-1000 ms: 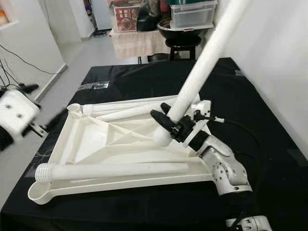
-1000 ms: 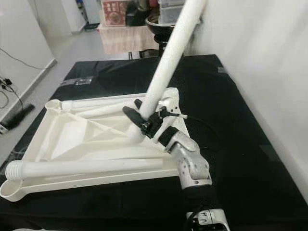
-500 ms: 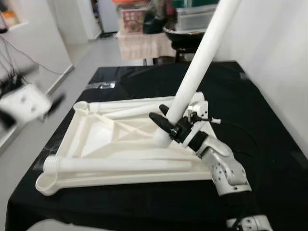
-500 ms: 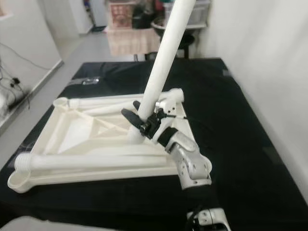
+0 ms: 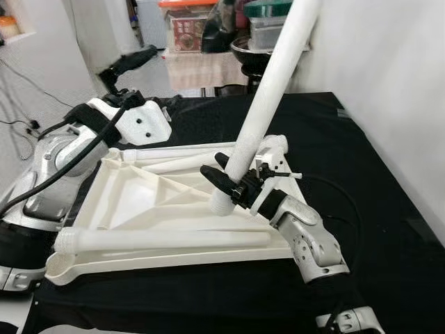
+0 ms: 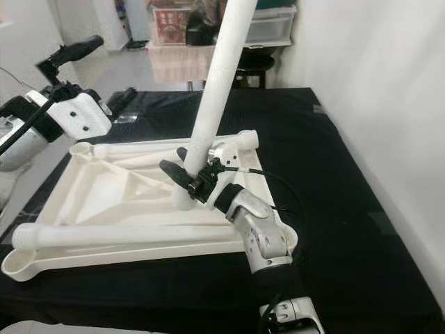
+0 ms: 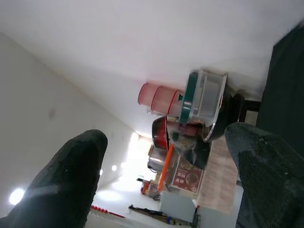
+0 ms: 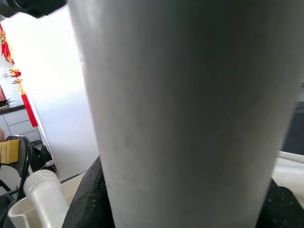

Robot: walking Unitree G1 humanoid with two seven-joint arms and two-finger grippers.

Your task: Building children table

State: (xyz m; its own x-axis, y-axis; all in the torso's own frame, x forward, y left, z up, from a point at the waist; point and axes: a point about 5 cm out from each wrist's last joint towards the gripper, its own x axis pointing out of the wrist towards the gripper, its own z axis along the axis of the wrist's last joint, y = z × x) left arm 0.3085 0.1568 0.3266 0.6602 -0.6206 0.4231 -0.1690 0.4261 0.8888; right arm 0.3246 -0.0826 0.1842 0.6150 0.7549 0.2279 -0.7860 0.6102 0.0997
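Nearest to me, the white plastic table top (image 5: 149, 202) lies upside down on the black cloth (image 5: 375, 181), its near edge close to the cloth's front edge, and one loose table leg (image 5: 167, 241) lies flat along that near rim, ribbed end toward my left. My right gripper (image 5: 233, 184) is clamped on the upright leg (image 5: 268, 90), gripping it low, just above its ribbed tip, which hangs in the air above the underside of the top; the tube leans up and away and runs out of the frame's top, so I cannot see its far end. In the right wrist view the smooth matte leg (image 8: 190, 118) hides the middle, with black finger pads, another leg's ribbed end, part of the top and the room showing beside it. Two more legs (image 6: 149, 154) lie along the far rim, partly hidden behind the tilted tube. There is open black cloth to the right of the top, up to the white wall (image 5: 389, 76). My left gripper (image 5: 128, 62) is raised above the far left corner, fingers spread wide and holding nothing; its wrist view looks between the two fingers (image 7: 71, 175) at stacked containers (image 7: 199, 102) beyond the table.
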